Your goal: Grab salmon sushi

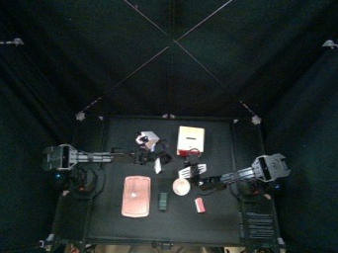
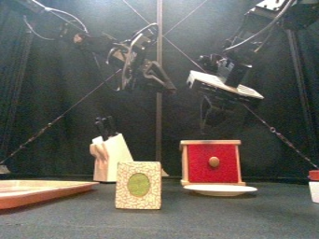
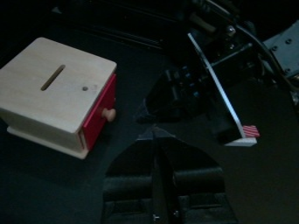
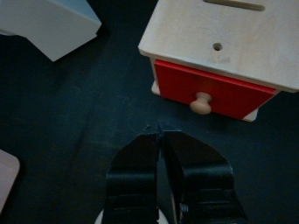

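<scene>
From above, the salmon sushi [image 1: 201, 205], a tiny oblong piece with a reddish-pink top, lies near the black table's [image 1: 218, 222] front edge, with nothing touching it. Just behind it is a white round disc [image 1: 181, 185], and the right gripper [image 1: 189, 176] hangs behind that disc rather than over the sushi. A small upright cream card with a green oval [image 1: 162, 201] stands between the sushi and a large pale pink rectangular slab [image 1: 134, 195]. Farther back are a wooden box with a red drawer [image 1: 193, 136] and a pale knife block [image 1: 149, 138], with the left gripper [image 1: 142, 150] near the block.

From the front, the sushi [image 2: 314, 177] shows only at the right edge. The disc [image 2: 221, 189], box [image 2: 211, 161], card [image 2: 138, 185], block [image 2: 110, 157] and slab [image 2: 37, 191] spread leftward. Both arms hang high above them.

The left wrist view shows the left gripper [image 3: 156, 166] dark, jaws apparently pressed together and empty. The box [image 3: 59, 92] is to one side, and the sushi [image 3: 246, 134] lies beyond the right arm.

The right wrist view shows the right gripper [image 4: 159, 136] clenched, nothing visible between its jaws, pointing toward the red drawer [image 4: 216, 87].
</scene>
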Robot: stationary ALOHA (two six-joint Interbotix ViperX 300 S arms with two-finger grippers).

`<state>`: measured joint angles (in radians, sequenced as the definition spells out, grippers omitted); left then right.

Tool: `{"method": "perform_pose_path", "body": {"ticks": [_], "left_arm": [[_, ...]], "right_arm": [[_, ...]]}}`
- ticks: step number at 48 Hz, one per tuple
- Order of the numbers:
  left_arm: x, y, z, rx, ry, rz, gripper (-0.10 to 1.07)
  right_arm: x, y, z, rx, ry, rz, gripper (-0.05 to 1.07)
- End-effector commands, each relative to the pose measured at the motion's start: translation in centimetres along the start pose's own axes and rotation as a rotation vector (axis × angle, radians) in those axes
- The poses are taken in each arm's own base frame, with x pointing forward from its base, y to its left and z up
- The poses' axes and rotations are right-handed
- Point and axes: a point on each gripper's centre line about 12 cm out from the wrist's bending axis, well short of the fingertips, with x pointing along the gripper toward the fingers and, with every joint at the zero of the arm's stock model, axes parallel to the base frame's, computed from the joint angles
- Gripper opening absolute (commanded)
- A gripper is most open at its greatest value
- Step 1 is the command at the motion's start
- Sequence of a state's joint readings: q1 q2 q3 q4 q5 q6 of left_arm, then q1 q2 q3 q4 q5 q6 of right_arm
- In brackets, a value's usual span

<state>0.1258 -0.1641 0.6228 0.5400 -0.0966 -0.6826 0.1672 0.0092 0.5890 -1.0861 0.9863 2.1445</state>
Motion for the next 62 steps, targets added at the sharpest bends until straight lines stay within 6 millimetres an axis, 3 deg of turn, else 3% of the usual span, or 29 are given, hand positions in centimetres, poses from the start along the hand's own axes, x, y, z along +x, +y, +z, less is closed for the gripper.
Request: {"method": "perform_pose_path", "body": {"ticks": [1, 9, 16, 26, 40, 62], "left_arm": [[-2.0, -1.7, 1.1, 0.025, -0.062, -0.058, 0.38], [-4.1, -3.9, -0.2, 0.049, -0.102, -0.157, 0.39], [-5.5, -4.5, -1.1, 0.071, -0.127, -0.206, 0.39], [-7.0, -5.3, -1.0, 0.086, -0.191, -0.268, 0.4], [-6.9, -5.2, -1.5, 0.103, -0.175, -0.272, 0.4], [-6.2, -4.9, -2.2, 0.097, -0.147, -0.262, 0.4]], "right_arm": [[-1.4, 0.9, 0.8, 0.019, -0.009, 0.049, 0.29], [-3.1, 1.5, 0.3, -0.015, -0.001, 0.099, 0.29], [-5.8, 1.6, -0.3, -0.022, 0.024, 0.177, 0.29], [-7.8, 0.2, -2.6, 0.033, 0.202, 0.228, 0.3], [-8.8, -1.7, -5.8, 0.117, 0.407, 0.139, 0.3], [-9.5, -4.0, -6.4, 0.099, 0.409, 0.012, 0.3]]}}
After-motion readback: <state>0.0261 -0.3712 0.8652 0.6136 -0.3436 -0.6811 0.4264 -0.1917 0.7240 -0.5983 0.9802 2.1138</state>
